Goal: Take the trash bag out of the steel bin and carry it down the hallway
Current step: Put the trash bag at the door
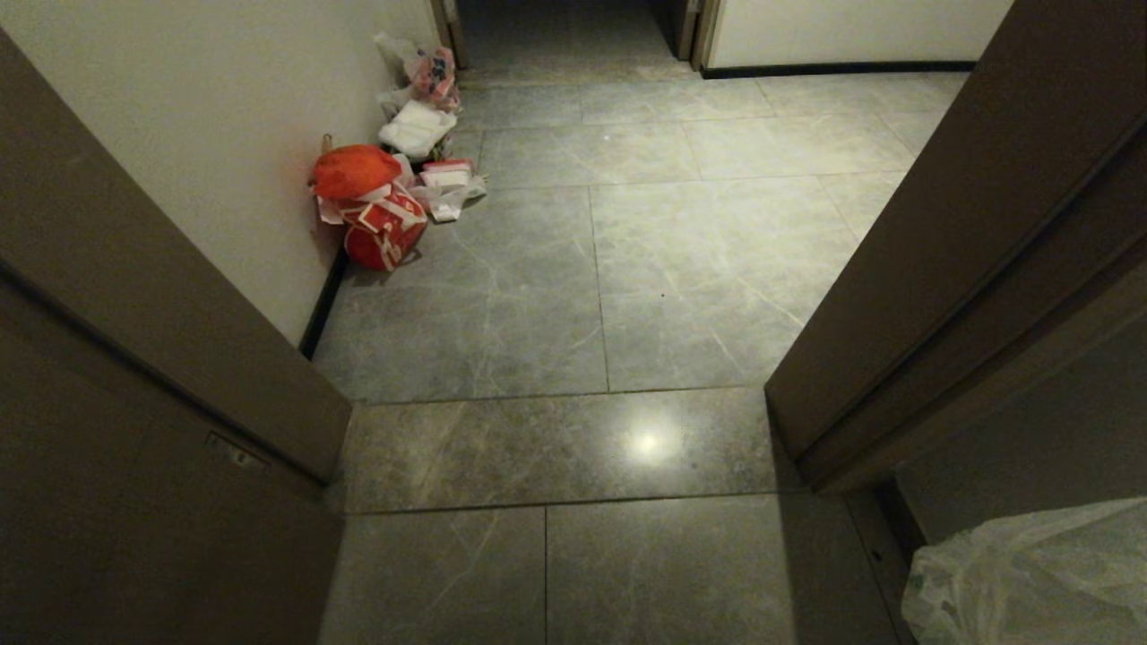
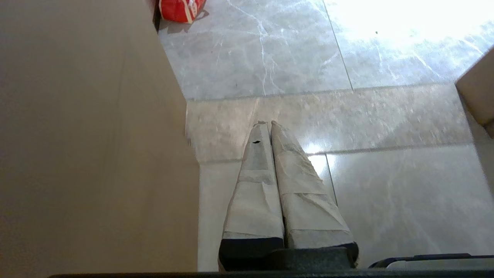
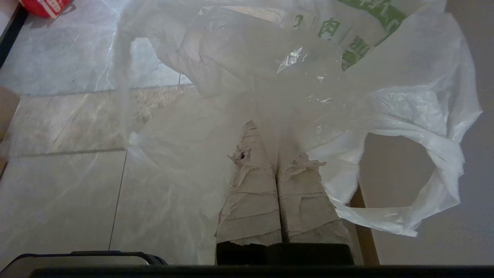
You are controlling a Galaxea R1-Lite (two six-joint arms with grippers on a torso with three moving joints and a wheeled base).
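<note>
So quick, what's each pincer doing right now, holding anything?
Left pincer: closed, empty, over the grey floor tiles.
Right pincer: closed on the thin whitish trash bag with green printing.

The trash bag (image 3: 386,88), thin, crinkled, translucent whitish plastic with green printing, hangs pinched between the right gripper's (image 3: 266,127) taped fingers (image 3: 251,193), billowing beyond their tips; grey marbled hallway (image 1: 627,269) tiles lie below the fingers.

You see a whitish trash bag (image 3: 405,104) with green print, grey marbled hallway (image 1: 582,296) tiles, and far left red bags (image 1: 381,219).
</note>
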